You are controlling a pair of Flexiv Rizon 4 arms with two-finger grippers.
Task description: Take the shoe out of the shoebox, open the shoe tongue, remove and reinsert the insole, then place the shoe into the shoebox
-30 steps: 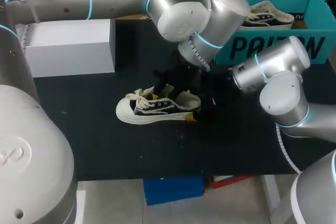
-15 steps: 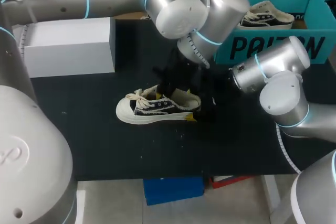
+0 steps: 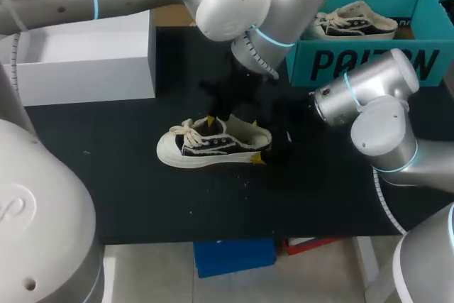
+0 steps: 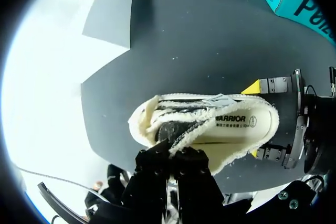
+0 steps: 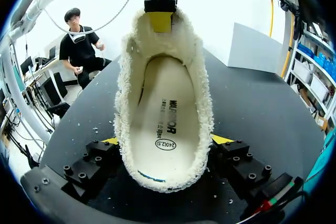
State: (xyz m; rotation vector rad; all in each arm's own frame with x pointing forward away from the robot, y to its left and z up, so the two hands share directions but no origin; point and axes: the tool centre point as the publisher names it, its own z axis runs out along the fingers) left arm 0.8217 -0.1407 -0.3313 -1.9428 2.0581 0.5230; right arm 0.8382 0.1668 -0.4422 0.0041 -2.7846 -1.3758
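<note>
The right gripper (image 5: 165, 141) clamps the heel of the sneaker (image 3: 213, 144) from both sides, steadying it on the black table (image 3: 142, 196), outside the shoebox (image 3: 369, 65). The left gripper (image 4: 173, 157), pinched on the tongue (image 5: 157, 43) ahead, holds it up so the insole (image 5: 165, 124) lies exposed.

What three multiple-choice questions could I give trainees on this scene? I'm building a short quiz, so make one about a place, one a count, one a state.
1. Where does the handled shoe rest? A on a shelf; B on the black table; C on a chair.
2. How many shoes show in the head view? A one; B three; C two.
3. The right claw is: A shut on the shoe's heel; B open, clear of the shoe; C shut on a lace.
Key: 1 B, its sole lies on the tabletop. 2 C, a second shoe lies in the teal shoebox. 3 A, a yellow tip presses each side of the heel.
</note>
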